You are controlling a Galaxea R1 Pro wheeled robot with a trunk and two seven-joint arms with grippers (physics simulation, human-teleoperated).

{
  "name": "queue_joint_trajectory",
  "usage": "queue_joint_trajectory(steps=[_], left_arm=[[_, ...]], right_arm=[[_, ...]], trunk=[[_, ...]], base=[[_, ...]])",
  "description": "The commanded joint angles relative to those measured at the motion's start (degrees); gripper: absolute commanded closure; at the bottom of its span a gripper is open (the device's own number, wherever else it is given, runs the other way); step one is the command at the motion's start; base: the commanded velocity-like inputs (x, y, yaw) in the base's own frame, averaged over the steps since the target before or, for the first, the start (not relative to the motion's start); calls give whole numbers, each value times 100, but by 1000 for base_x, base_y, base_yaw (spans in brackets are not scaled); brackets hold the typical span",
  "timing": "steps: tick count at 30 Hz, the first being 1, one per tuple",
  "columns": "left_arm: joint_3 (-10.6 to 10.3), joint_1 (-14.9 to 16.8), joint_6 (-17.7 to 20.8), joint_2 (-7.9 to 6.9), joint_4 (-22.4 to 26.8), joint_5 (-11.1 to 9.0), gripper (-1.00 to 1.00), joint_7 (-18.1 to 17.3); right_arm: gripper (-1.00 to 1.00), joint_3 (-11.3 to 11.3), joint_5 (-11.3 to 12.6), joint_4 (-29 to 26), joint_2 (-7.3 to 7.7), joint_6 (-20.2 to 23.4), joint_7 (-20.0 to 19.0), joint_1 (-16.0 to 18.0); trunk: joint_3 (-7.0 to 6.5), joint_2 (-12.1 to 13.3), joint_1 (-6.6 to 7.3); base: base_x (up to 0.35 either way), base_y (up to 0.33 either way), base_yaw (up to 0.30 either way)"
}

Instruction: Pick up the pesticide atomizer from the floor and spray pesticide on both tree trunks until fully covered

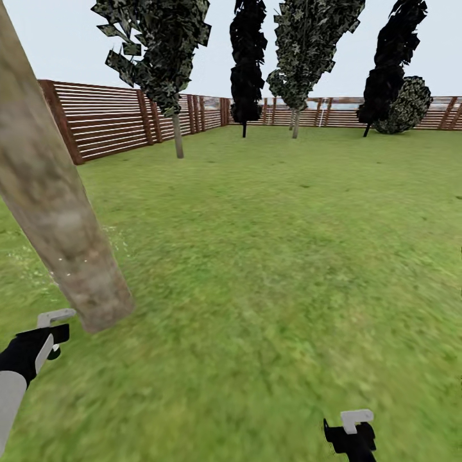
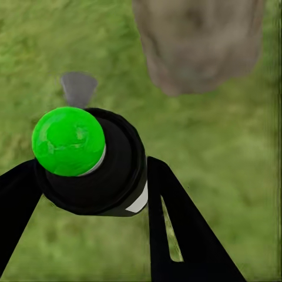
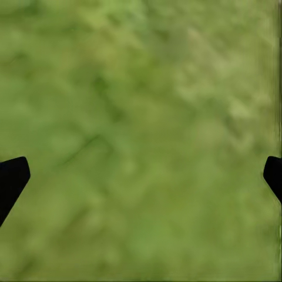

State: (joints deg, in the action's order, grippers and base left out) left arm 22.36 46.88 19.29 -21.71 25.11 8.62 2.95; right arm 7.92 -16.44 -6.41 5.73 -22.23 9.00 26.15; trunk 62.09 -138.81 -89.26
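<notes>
Head view: a thick grey-beige tree trunk (image 1: 54, 218) leans at your ten o'clock, a few white pesticide specks (image 1: 64, 260) on its bark. Your left gripper (image 1: 51, 333) sits just beside its base, at eight o'clock; your right gripper (image 1: 351, 433) hangs at five o'clock over the lawn (image 1: 269, 256).

Left wrist view: your left gripper's fingers (image 2: 182, 229) clamp the dark pesticide atomizer (image 2: 97, 167), whose top shows green, near the trunk base.

Right wrist view: your right gripper is spread wide, empty, over grass.
</notes>
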Motion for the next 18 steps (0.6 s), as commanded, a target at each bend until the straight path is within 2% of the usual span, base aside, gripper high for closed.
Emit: queue_joint_trajectory(steps=[1, 4, 16, 18], left_arm=[[32, 5, 31, 4, 11, 61, 100, -13], [38, 4, 31, 1, 11, 63, 100, -13], [36, 3, 31, 0, 2, 68, 100, -13], [32, 3, 31, 8, 2, 66, 100, -13]], right_arm=[[-100, 43, -61, 8, -2, -18, 14, 4], [-100, 43, -61, 8, -16, -18, 14, 4], [-100, 42, -61, 8, -19, -18, 14, 4], [-100, 42, -61, 8, -19, -18, 14, 4]], trunk=[[5, -2, 0], [5, -2, 0], [5, -2, 0], [5, -2, 0]], base=[[130, -262, 0], [130, -262, 18], [112, -261, 268], [205, -213, 134]])
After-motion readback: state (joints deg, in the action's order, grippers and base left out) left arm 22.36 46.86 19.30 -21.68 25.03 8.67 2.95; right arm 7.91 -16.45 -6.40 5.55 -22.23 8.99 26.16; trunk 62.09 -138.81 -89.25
